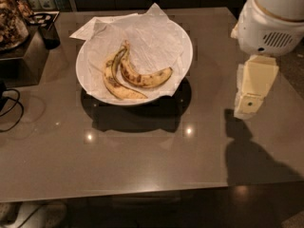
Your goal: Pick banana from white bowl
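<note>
The white bowl [183,42], lined with crumpled white paper, stands on the brown table at the back centre. Two bananas lie in it. The banana [142,79] is the plumper, strongly curved one with brown freckles, on the right. A slimmer banana [113,82] lies against its left side, and their stems meet at the top. My gripper [248,104] hangs on the cream-coloured arm at the right, above the table, well to the right of the bowl and apart from it. It holds nothing that I can see.
A dark box [23,56] with a cluttered container stands at the far left, with a black cup [49,32] beside it. A black cable [10,106] loops on the left edge. The table's front edge [142,194] runs along the bottom.
</note>
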Controlling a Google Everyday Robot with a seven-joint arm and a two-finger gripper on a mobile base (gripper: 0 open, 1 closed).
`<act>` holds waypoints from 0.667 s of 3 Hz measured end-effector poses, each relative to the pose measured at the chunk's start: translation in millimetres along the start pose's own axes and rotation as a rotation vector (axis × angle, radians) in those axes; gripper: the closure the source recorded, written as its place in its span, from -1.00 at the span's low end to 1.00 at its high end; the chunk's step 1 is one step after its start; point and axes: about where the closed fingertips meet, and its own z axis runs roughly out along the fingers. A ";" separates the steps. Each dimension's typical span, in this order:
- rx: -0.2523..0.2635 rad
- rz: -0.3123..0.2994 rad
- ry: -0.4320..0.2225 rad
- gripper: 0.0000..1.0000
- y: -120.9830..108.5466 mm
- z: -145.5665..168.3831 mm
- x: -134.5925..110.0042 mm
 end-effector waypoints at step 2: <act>0.008 0.014 -0.013 -1.00 -7.7 0.7 -3.6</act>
